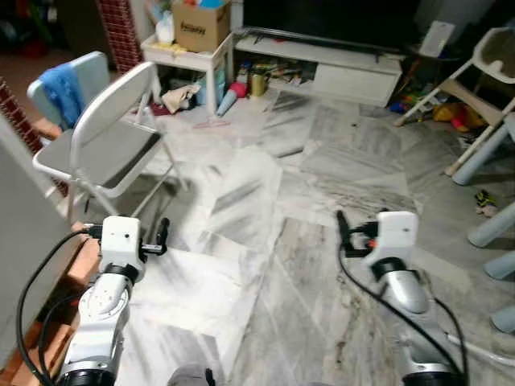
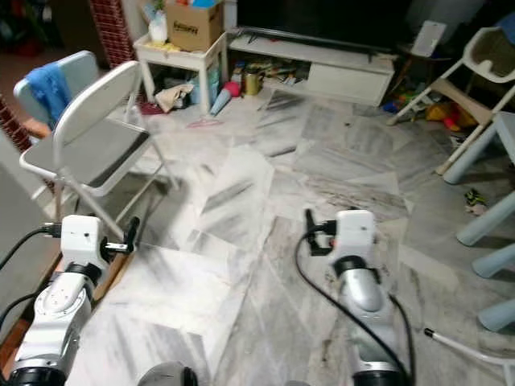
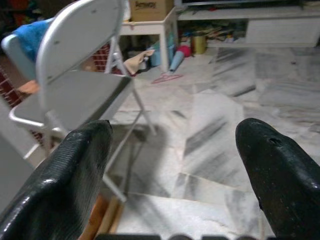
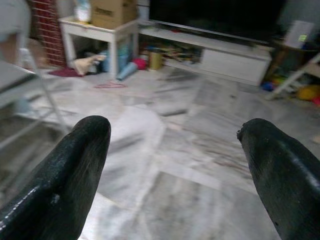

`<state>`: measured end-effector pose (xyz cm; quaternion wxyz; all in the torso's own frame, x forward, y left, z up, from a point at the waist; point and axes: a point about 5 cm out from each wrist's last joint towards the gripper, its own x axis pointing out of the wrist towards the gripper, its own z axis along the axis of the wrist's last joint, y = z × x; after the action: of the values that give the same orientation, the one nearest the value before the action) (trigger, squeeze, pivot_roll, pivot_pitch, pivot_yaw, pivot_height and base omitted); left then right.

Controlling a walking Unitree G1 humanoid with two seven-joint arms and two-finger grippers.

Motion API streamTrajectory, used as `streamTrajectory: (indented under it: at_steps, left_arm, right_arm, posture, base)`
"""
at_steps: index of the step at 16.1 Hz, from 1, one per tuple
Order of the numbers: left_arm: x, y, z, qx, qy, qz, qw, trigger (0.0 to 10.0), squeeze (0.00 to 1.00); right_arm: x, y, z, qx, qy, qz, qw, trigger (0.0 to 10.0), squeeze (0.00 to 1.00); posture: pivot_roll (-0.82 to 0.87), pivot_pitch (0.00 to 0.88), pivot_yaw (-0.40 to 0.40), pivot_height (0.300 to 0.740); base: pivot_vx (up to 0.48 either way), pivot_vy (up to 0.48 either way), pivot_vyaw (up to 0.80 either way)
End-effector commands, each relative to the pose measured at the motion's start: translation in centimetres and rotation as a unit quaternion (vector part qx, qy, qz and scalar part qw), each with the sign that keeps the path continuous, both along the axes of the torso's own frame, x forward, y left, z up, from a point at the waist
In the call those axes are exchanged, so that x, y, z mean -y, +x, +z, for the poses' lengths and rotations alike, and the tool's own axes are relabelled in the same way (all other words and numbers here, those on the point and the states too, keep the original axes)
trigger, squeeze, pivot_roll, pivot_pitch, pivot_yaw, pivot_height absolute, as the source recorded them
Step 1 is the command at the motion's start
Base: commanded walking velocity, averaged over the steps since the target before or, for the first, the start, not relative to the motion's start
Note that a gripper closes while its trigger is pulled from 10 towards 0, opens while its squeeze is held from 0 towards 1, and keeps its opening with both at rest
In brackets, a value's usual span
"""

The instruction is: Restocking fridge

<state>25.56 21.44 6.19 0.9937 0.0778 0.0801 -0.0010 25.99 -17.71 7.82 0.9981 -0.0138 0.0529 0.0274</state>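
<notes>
Marble floor (image 1: 265,241), grey folding chair (image 1: 109,137) on left, white TV unit (image 1: 322,68) at back. Left gripper (image 3: 172,165), right gripper (image 4: 175,165) both spread wide, empty-handed.

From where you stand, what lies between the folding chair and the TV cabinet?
In the left eye view, a small white table with a cardboard box on it stands between the folding chair and the TV cabinet.

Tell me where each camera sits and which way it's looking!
Left eye view: on the head, looking down at the marble floor; left gripper and right gripper show.
Right eye view: same scene, both arms.
Left wrist view: on the left wrist, facing the folding chair between open fingers.
Right wrist view: on the right wrist, facing the TV stand.
All share the cardboard box.
</notes>
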Motion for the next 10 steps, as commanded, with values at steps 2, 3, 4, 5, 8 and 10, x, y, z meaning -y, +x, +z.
streamTrajectory:
  at_steps: [2, 3, 4, 5, 8, 10]
  left_arm:
    - [0.2, 0.21, 0.09, 0.001, 0.003, -0.005, 1.0, 10.0, 0.0]
    - [0.21, 0.29, 0.17, 0.002, 0.004, -0.006, 1.0, 10.0, 0.0]
    - [0.21, 0.35, 0.25, 0.004, 0.007, -0.008, 1.0, 10.0, 0.0]
    - [0.18, 0.42, 0.34, 0.006, 0.007, -0.006, 1.0, 10.0, 0.0]
    - [0.26, 0.58, 0.71, 0.016, 0.014, -0.009, 1.0, 10.0, 0.0]
    - [0.37, 0.47, 0.63, 0.015, 0.011, -0.008, 1.0, 10.0, 0.0]
  right_arm:
    - [0.39, 0.04, 0.26, 0.005, -0.002, -0.003, 1.0, 10.0, 0.0]
    - [0.39, 0.09, 0.28, 0.005, -0.002, -0.004, 1.0, 10.0, 0.0]
    - [0.4, 0.12, 0.29, 0.006, -0.002, -0.004, 1.0, 10.0, 0.0]
    - [0.4, 0.16, 0.31, 0.006, -0.002, -0.005, 1.0, 10.0, 0.0]
    - [0.45, 0.23, 0.32, 0.006, -0.003, -0.008, 1.0, 10.0, 0.0]
    - [0.51, 0.14, 0.22, 0.004, -0.002, -0.01, 1.0, 10.0, 0.0]
  posture:
    - [-0.08, 0.0, -0.013, 0.74]
    - [-0.08, 0.0, -0.012, 0.74]
    - [-0.08, 0.0, -0.011, 0.74]
    - [-0.08, 0.0, -0.01, 0.74]
    - [-0.08, 0.0, -0.006, 0.74]
    - [-0.08, 0.0, -0.005, 0.74]
  base:
    - [0.0, 0.48, 0.0]
    - [0.0, 0.48, 0.0]
    - [0.0, 0.48, 0.0]
    - [0.0, 0.48, 0.0]
    - [0.0, 0.0, 0.0]
    - [0.0, 0.0, 0.0]
